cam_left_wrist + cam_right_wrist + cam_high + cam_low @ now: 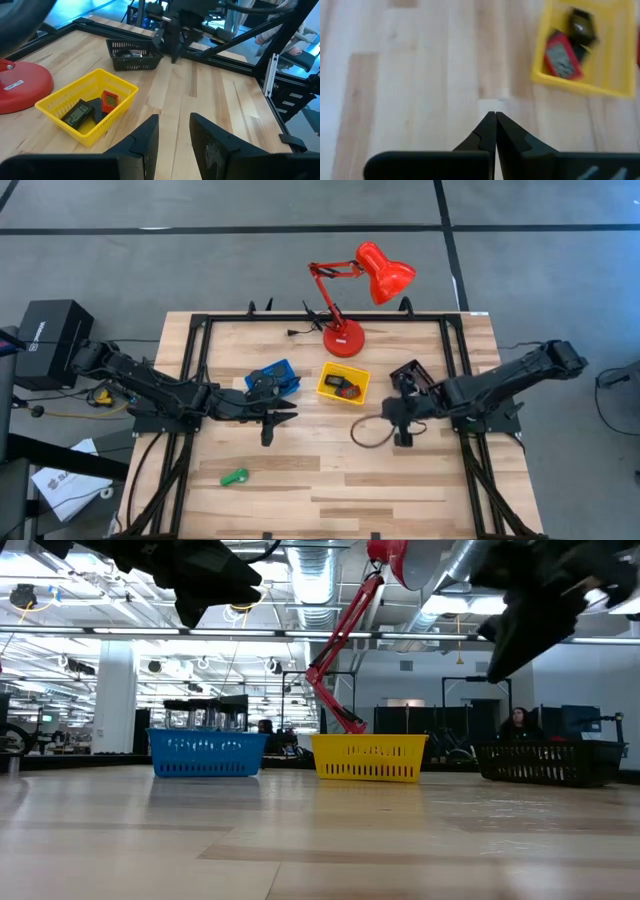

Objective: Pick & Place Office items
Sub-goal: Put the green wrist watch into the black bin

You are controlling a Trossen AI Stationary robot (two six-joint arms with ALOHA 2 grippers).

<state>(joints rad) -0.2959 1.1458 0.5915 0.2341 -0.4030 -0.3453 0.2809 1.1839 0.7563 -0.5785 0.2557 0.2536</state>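
Observation:
My left gripper (pixel 279 420) hovers open and empty over the table, just near of the blue tray (pixel 272 377); its fingers (pixel 145 142) show apart in its wrist view. My right gripper (pixel 400 430) is shut and empty (pixel 495 120) over bare wood, near of the black basket (pixel 410 372). The right arm's own thin cable hangs in a loop beside it. A green clip (pixel 235 476) lies on the table near the front left. The yellow tray (pixel 115 87) holds a red rectangle (pixel 109 100) and a dark grey block (pixel 76 115); both also show in the right wrist view (pixel 561 55).
A big red desk lamp (pixel 345 335) stands at the table's far edge behind the yellow tray (pixel 343 383). The blue tray and the black basket (pixel 132 54) hold dark pieces. Bare wood lies between the two grippers and toward the near edge. A person (pixel 518 722) sits beyond the table.

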